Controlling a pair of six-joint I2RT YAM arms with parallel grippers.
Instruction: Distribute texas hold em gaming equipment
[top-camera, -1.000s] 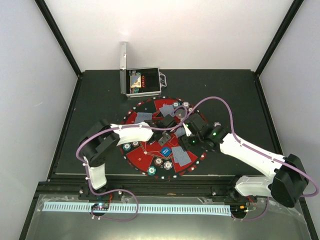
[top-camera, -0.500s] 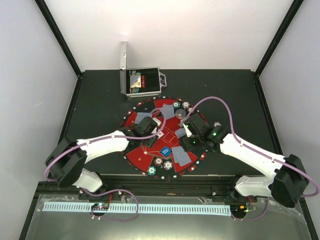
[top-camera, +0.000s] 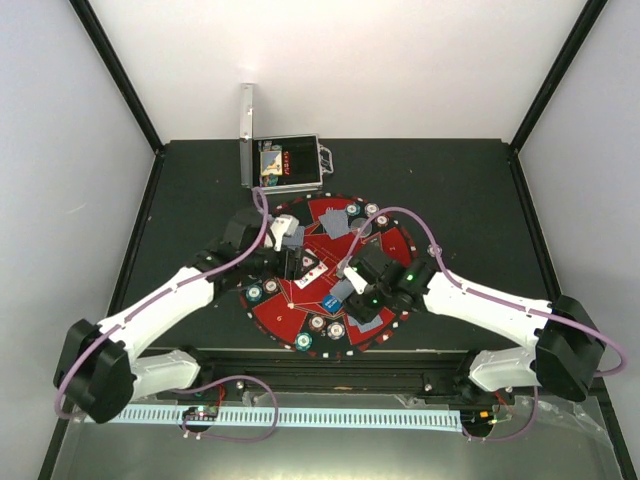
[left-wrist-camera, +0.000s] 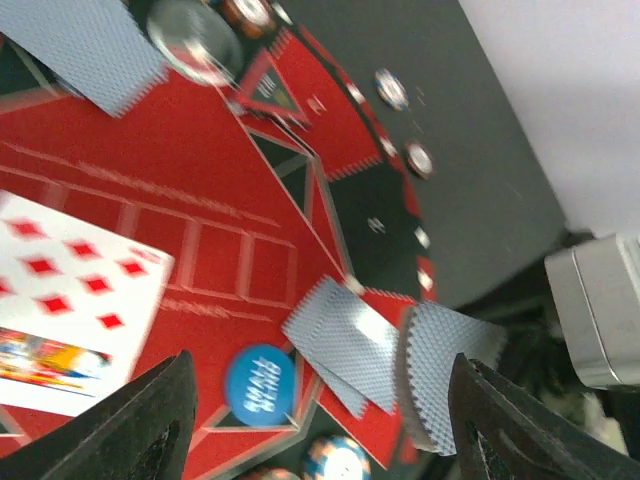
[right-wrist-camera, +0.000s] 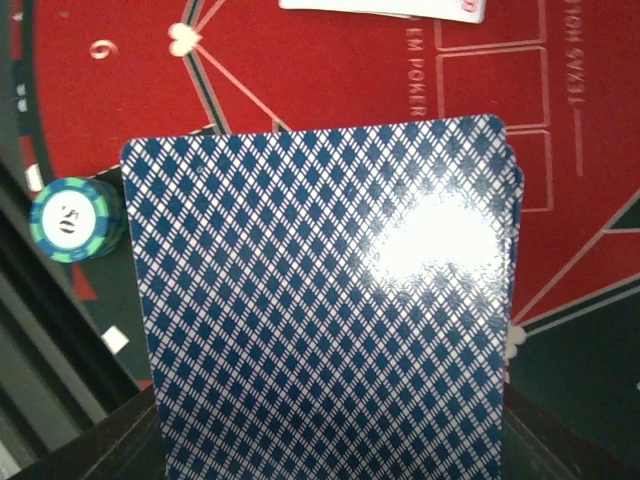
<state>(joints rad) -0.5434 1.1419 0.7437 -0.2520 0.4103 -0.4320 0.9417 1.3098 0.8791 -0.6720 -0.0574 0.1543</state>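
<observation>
My right gripper (top-camera: 345, 290) is shut on a deck of blue-backed cards (right-wrist-camera: 320, 300) and holds it over the front middle of the mat. In the right wrist view the gripper (right-wrist-camera: 325, 435) has the deck filling the frame. A teal chip (right-wrist-camera: 70, 220) marked 50 stands left of the deck. My left gripper (top-camera: 299, 262) is open and empty above the mat's centre. In the left wrist view the gripper (left-wrist-camera: 320, 385) hangs over a blue disc (left-wrist-camera: 258, 385), grey-blue card pairs (left-wrist-camera: 350, 340) and a face-up diamond card (left-wrist-camera: 70, 320). Several chips (top-camera: 316, 323) line the mat's front rim.
The round red-and-black mat (top-camera: 290, 315) covers the middle of the dark table. The open silver case (top-camera: 285, 165) stands at the back left, and part of my right arm shows in the left wrist view (left-wrist-camera: 600, 310). More card pairs (top-camera: 336, 222) lie at the mat's back. Purple cables loop over both arms.
My left arm has unfolded and its wrist has swung to the mat's back left. My right gripper has moved left toward the mat's centre with the deck.
</observation>
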